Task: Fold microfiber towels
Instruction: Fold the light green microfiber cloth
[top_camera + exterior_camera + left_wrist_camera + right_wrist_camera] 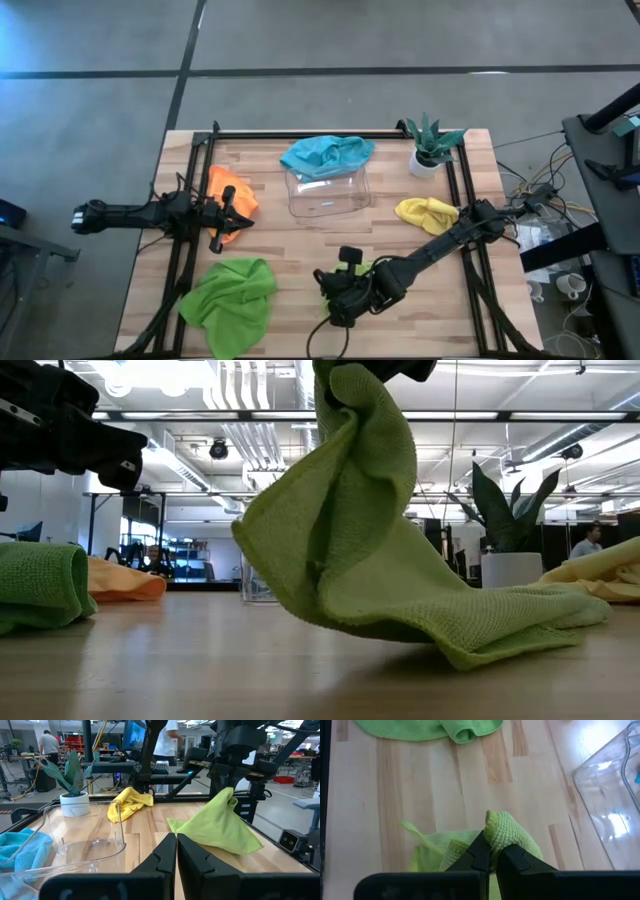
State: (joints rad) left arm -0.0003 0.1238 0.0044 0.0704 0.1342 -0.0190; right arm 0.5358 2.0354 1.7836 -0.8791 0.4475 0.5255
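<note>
The right gripper pinches a lime green towel near the table's front edge, lifting one corner so the cloth tents while its lower hem drags on the wood. The left gripper, fingers closed and empty, hovers by the orange towel. Bare boards lie between the lifted towel and the second green towel.

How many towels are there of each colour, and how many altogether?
Lime green towels: 2, one lying on the table, one pinched and lifted by the right gripper
Orange towel: 1
Teal blue towel: 1
Yellow towel: 1
Total: 5 towels
</note>
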